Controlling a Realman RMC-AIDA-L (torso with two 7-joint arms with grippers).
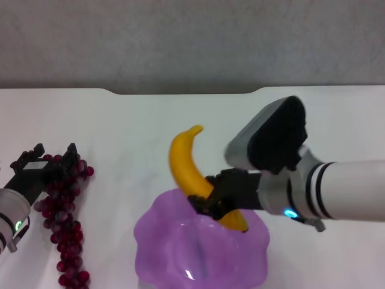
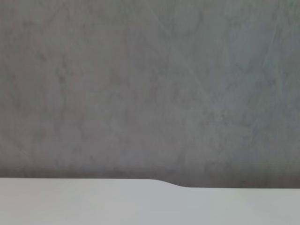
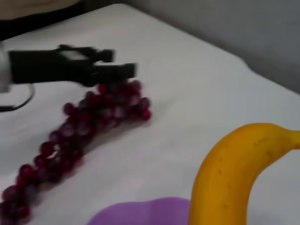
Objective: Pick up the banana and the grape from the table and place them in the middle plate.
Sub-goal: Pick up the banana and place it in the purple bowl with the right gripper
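My right gripper (image 1: 212, 198) is shut on the yellow banana (image 1: 187, 168) and holds it tilted above the far rim of the purple scalloped plate (image 1: 157, 232). The banana (image 3: 234, 178) fills the near part of the right wrist view, with the plate's rim (image 3: 140, 213) under it. The dark red grape bunch (image 1: 63, 220) lies on the white table (image 1: 132, 132) at the left. My left gripper (image 1: 53, 158) is open, its fingers in the air above the far end of the bunch. The right wrist view shows the bunch (image 3: 79, 136) and the left gripper (image 3: 84, 68) over its end.
The table's notched far edge (image 1: 180, 91) runs along the back with grey floor beyond. The left wrist view shows only the table edge (image 2: 164, 183) and grey floor.
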